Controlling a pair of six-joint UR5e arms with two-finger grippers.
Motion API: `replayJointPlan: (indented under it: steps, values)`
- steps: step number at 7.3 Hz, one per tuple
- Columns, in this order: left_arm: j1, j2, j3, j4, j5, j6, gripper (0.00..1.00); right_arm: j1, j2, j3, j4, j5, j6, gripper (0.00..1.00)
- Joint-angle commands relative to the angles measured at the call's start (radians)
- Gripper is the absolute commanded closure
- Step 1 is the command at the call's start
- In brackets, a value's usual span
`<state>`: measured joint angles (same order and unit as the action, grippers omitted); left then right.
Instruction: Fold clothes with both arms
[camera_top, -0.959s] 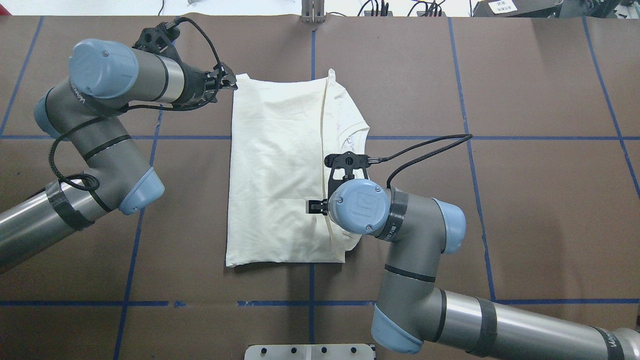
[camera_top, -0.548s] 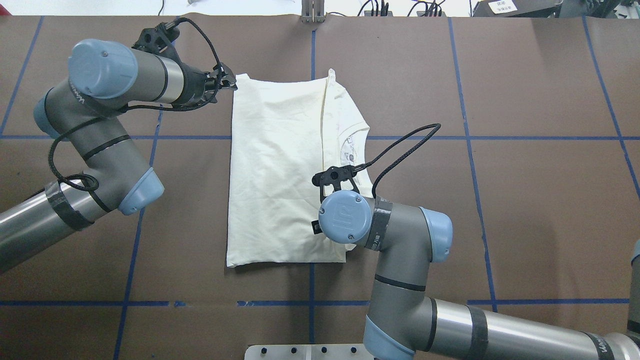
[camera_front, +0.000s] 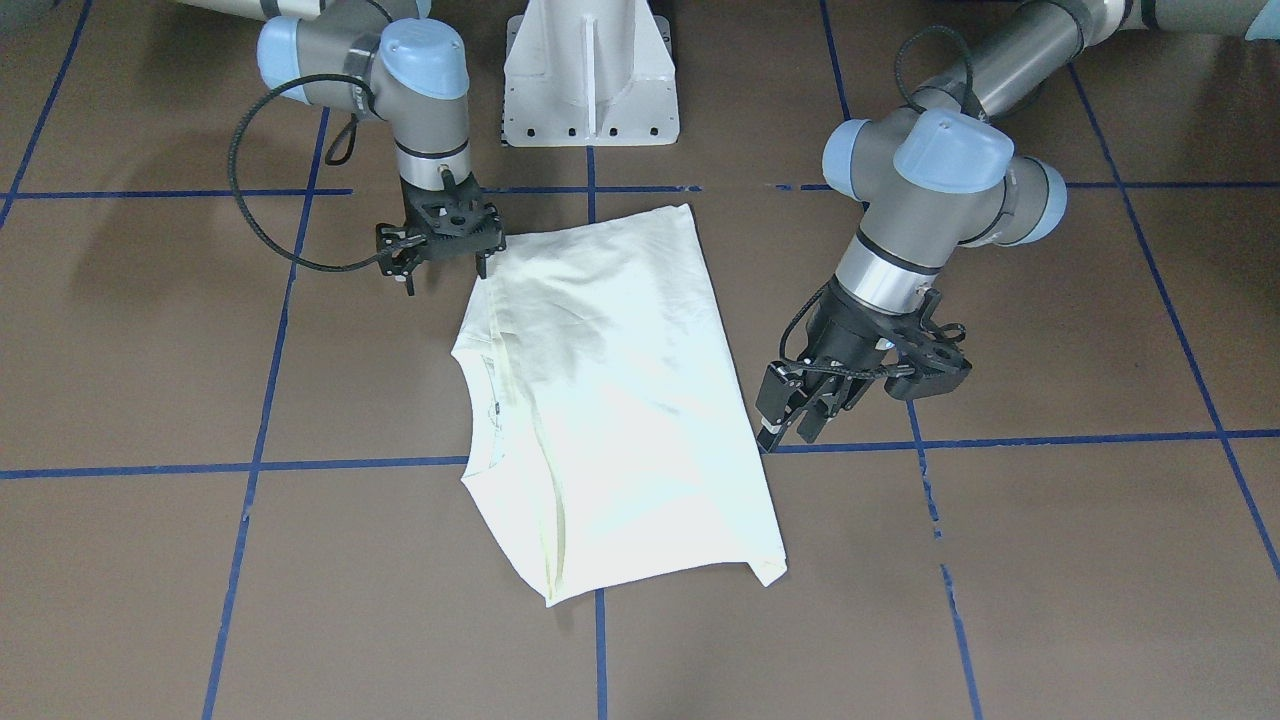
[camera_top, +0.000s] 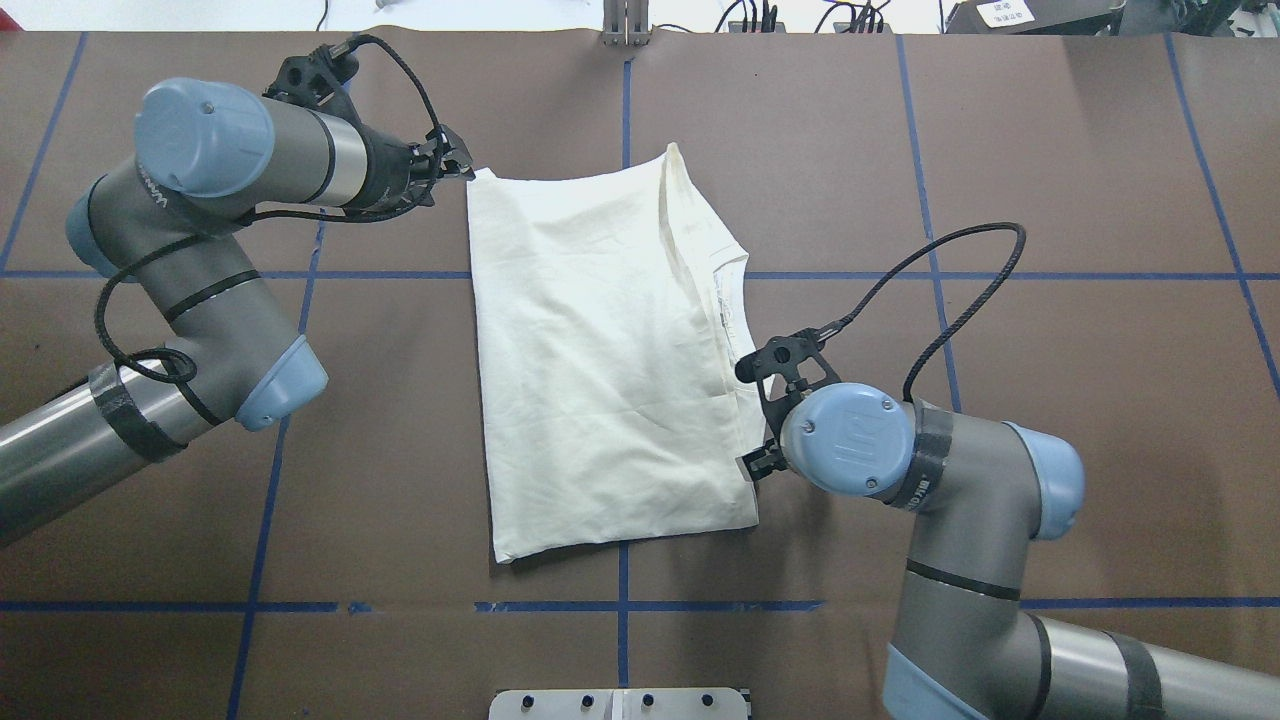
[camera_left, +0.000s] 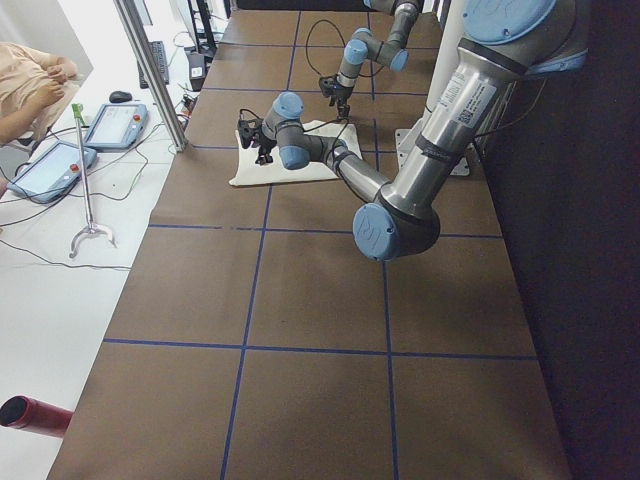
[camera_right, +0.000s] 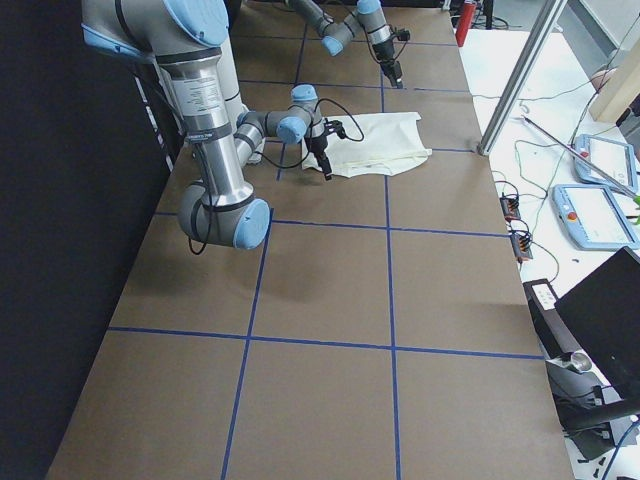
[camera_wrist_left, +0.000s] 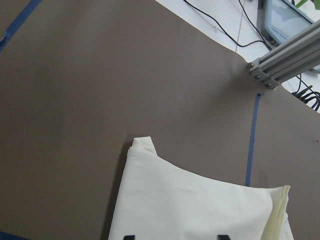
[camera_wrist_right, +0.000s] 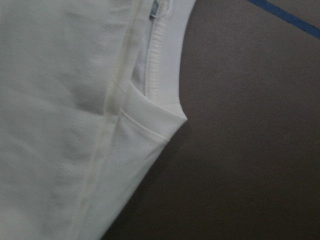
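One cream T-shirt (camera_top: 600, 350) lies folded flat near the middle of the brown counter (camera_top: 1050, 420), plain side up. I read my clock off the overhead view, with 12 pointing away from the robot. The shirt makes a long rectangle running roughly from 12 to 6, its near end skewed a little toward 5, and it lies across the centre blue tape line (camera_top: 625, 100). Its ribbed collar (camera_top: 728, 285) opens toward 3 on the shirt's right edge. In the right wrist view a long seam (camera_wrist_right: 109, 120) runs beside it.

From overhead, the left pincer (camera_top: 462, 167) sits at the shirt's 11 o'clock corner. The front-facing view puts it further along the 9 o'clock edge, as it is raised above the cloth. Its wrist camera shows both fingertips (camera_wrist_left: 222, 236) spread apart over the cloth.

The right pincer (camera_top: 757, 463) is at the shirt's 4 o'clock edge, mostly hidden under its light-blue wrist cap (camera_top: 848, 440). A black tip meets the cloth's edge there, but the jaws are wide apart, not clamped on it.

Further out, the white pedestal (camera_front: 590, 80) stands at 6, apart from the shirt. An aluminium post (camera_wrist_left: 287, 52) stands at 12 on the counter's far edge.
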<state>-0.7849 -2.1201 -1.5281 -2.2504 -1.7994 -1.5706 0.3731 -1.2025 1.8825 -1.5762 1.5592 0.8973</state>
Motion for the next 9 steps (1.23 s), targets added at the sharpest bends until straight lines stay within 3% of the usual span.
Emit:
replayJointPlan:
  steps: [1,3,5,6,7,8,9]
  values:
    - [0.001,0.0,0.0,0.0,0.0,0.0,0.37,0.03,-0.061,0.026,0.008,0.002,-0.015,0.0]
    - [0.001,0.0,-0.003,0.0,0.0,0.0,0.37,0.035,0.004,0.021,0.009,-0.001,0.068,0.0]
    - [0.0,0.002,-0.001,0.0,0.0,0.0,0.37,-0.02,0.059,0.021,0.013,-0.004,0.462,0.02]
    - [0.001,0.006,-0.003,0.0,0.0,0.0,0.37,-0.052,0.067,0.026,0.013,-0.004,0.652,0.2]
    - [0.001,0.008,-0.003,-0.002,0.0,0.001,0.37,-0.074,0.069,0.03,0.013,-0.005,0.772,0.47]
    - [0.0,0.008,-0.003,-0.002,0.0,0.001,0.37,-0.086,0.069,0.032,0.013,-0.005,0.854,0.65]
    - [0.001,0.008,-0.003,-0.002,0.0,0.001,0.37,-0.107,0.067,0.029,0.013,-0.007,0.895,0.64]
